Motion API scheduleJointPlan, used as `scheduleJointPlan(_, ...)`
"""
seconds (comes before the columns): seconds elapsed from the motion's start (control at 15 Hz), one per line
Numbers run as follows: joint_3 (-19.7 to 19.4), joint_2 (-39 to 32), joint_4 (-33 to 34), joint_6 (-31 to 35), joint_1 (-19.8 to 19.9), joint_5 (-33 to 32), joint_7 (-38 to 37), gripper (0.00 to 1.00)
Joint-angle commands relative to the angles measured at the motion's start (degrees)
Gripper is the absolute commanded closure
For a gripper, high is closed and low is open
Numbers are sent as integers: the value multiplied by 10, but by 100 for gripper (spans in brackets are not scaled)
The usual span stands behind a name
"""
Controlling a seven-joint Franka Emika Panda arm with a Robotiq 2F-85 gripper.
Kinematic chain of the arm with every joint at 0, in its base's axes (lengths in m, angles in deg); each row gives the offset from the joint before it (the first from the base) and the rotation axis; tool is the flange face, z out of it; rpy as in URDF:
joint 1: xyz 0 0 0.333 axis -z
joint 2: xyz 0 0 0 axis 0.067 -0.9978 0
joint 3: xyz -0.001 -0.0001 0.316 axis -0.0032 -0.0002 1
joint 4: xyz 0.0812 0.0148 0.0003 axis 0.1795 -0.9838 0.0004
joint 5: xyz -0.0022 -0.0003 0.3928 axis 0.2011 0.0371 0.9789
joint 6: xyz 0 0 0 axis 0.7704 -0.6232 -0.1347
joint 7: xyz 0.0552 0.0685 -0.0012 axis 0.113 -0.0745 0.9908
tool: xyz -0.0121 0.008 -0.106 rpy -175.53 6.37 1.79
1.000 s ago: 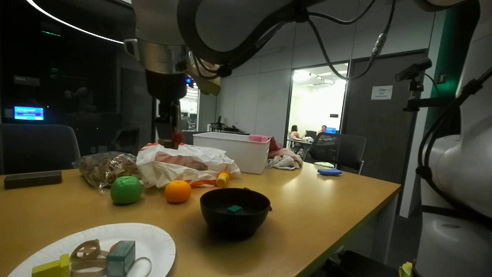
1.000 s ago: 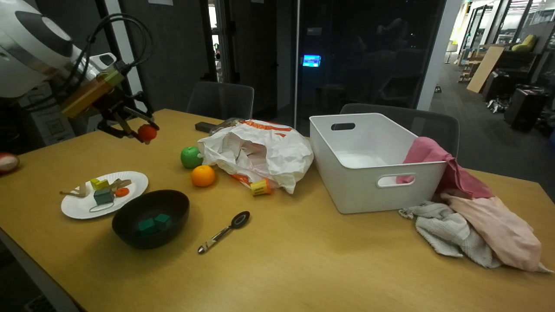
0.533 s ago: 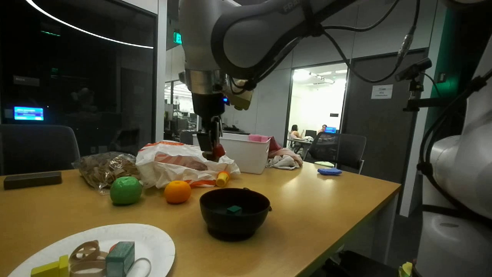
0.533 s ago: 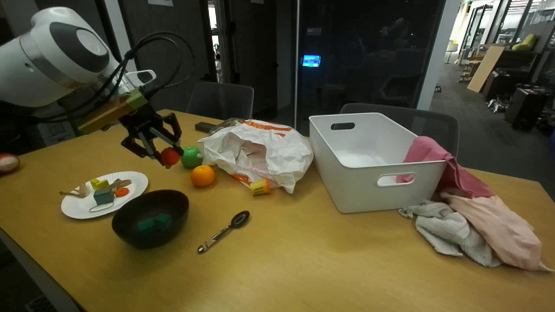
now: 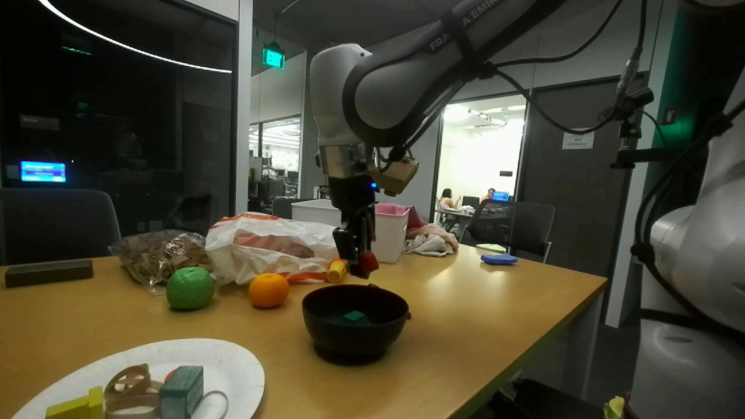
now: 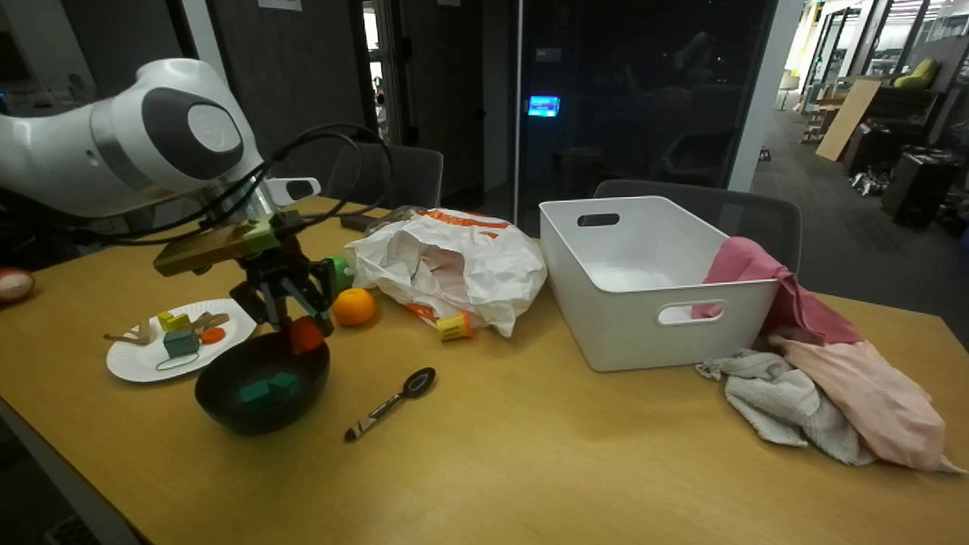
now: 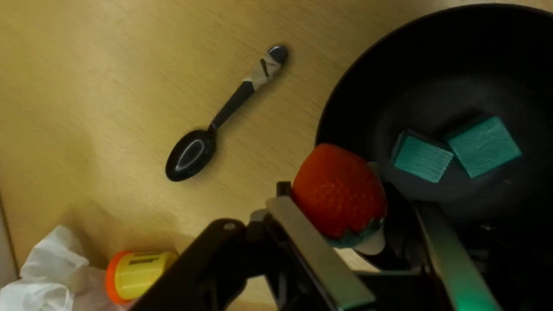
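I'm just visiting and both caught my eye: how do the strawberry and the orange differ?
The strawberry is deep red-orange with some green at one end; the orange is a brighter orange. The strawberry is held in the air by the gripper; the orange rests on the table, near the white bag. Both are rounded and warm-coloured.

In an exterior view, two teal wooden cubes (image 6: 283, 384) are contained in a round black bowl (image 6: 257, 422), at whose right rear rim a red strawberry (image 6: 306, 337) is held by a black gripper (image 6: 305, 330). The bowl is flanked by a round white paper plate (image 6: 132, 367), left rear, and a black spoon (image 6: 388, 407), right. Farther back, a white crumpled bag (image 6: 496, 276) is fronted by a yellow cylindrical tub (image 6: 454, 327), with a rectangular white plastic bin (image 6: 643, 339) at right.
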State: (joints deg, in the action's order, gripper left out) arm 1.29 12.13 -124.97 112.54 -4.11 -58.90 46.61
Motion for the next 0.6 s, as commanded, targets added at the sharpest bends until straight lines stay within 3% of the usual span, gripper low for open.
scheduleJointPlan(0.0, -15, 8, -15, 22, -2, 92, 36, 41)
scheduleJointPlan(0.07, -17, 7, -16, 22, -2, 115, 42, 47)
scheduleJointPlan(0.13, -16, 7, -18, 25, 0, 125, 40, 18)
scheduleJointPlan(0.2, -16, 9, -18, 27, -1, 137, 42, 18)
scheduleJointPlan(0.4, -7, 13, -13, 33, -5, 147, 38, 0)
scheduleJointPlan(0.53, 4, 15, -9, 36, -15, 149, 38, 0)
